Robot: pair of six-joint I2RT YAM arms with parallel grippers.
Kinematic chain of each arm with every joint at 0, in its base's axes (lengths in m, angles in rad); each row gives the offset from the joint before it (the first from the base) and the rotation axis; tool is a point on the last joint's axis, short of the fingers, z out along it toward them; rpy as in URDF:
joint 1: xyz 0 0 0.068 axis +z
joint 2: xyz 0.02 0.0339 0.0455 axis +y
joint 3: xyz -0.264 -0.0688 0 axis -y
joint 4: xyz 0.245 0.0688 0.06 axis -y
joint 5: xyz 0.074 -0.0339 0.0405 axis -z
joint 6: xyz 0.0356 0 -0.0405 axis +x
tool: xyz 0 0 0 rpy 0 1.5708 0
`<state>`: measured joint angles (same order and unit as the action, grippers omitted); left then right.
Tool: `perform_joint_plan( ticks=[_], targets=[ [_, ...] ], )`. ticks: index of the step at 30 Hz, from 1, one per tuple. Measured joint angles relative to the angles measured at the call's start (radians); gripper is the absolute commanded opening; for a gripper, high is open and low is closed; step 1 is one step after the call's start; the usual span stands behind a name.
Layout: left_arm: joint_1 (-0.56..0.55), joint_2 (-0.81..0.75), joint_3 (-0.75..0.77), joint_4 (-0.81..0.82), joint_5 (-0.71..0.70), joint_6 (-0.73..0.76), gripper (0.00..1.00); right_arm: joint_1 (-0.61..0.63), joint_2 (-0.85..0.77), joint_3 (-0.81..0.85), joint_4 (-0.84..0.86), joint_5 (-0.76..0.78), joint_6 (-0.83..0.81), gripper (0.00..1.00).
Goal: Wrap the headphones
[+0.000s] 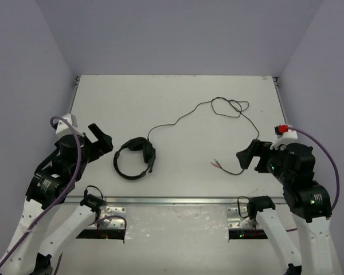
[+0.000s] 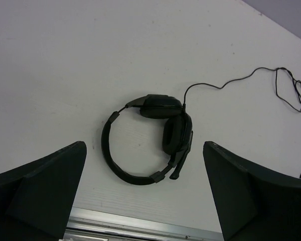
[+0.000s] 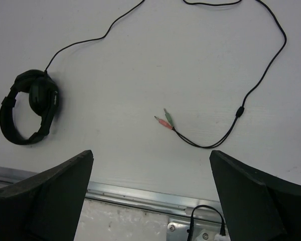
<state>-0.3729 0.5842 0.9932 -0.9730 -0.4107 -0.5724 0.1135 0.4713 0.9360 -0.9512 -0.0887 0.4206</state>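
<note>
- Your left hand (image 1: 101, 139) hangs over the left side of the table (image 1: 178, 91), fingers spread wide and holding nothing, pointed toward the headset.
- The headphones (image 1: 144, 152) lie flat near the table's front edge, just right of that hand, with both cups together on the band's right side and the boom mic angled toward you.
- The cable (image 1: 183, 117) trails loose from the cups toward the far right, knots into a small tangle of loops, then curves back down. None of it is wound on the headset.
- The plugs (image 1: 216, 164), one reddish and one greenish, rest on the table just left of your right hand.
- Your right hand (image 1: 247, 153) is also wide and empty.
- By this view, the wrapping is not yet begun: all the gathering and winding of the cable is left.
</note>
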Motion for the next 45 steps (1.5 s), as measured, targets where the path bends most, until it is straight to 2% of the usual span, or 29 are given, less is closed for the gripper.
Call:
perform_joint_plan(
  ticks=[5,10,12,18,22,26,28,29,30,31,33,34,38,42,45],
  targets=[
    [0.000,-0.007,0.010,0.003,0.009,-0.089,1.00,0.000,0.001,0.000,0.001,-0.001,0.001,0.99],
    [0.000,0.009,-0.049,0.020,0.050,-0.207,1.00,0.000,0.002,-0.022,0.076,-0.197,0.018,0.99],
    [0.000,0.065,-0.098,0.018,0.035,-0.284,1.00,0.000,0.024,-0.027,0.102,-0.278,0.035,0.99],
    [-0.039,0.303,-0.285,0.013,-0.002,-0.494,1.00,0.000,0.125,-0.027,0.166,-0.394,0.079,0.99],
    [-0.075,0.350,-0.391,0.048,-0.014,-0.582,1.00,0.000,0.138,-0.028,0.206,-0.457,0.095,0.99],
    [-0.092,0.475,-0.454,0.144,-0.013,-0.626,1.00,0.000,0.129,-0.033,0.232,-0.488,0.104,0.99],
    [-0.106,0.540,-0.491,0.191,-0.010,-0.648,0.94,0.000,0.129,-0.047,0.247,-0.496,0.105,0.99],
    [-0.113,0.557,-0.507,0.209,-0.008,-0.658,0.80,0.000,0.129,-0.055,0.256,-0.499,0.107,0.99],
    [-0.119,0.567,-0.522,0.224,-0.008,-0.666,0.60,0.000,0.129,-0.069,0.261,-0.500,0.108,0.99],
    [-0.124,0.570,-0.526,0.224,-0.013,-0.673,0.46,0.000,0.129,-0.084,0.271,-0.502,0.112,0.99],
    [-0.126,0.565,-0.528,0.249,-0.021,-0.676,0.11,0.000,0.129,-0.114,0.289,-0.515,0.122,0.99],
    [-0.127,0.565,-0.528,0.263,-0.019,-0.675,0.01,0.000,0.129,-0.131,0.304,-0.522,0.129,0.99],
    [-0.170,0.531,-0.492,0.223,-0.035,-0.661,0.00,0.000,0.127,-0.249,0.484,-0.607,0.196,0.99],
    [-0.257,0.402,-0.357,0.105,-0.055,-0.570,0.00,0.005,0.174,-0.488,0.963,-0.729,0.389,0.99],
    [-0.270,0.319,-0.200,0.062,-0.059,-0.468,0.00,0.070,0.318,-0.471,1.056,-0.707,0.345,0.99]
  ],
)
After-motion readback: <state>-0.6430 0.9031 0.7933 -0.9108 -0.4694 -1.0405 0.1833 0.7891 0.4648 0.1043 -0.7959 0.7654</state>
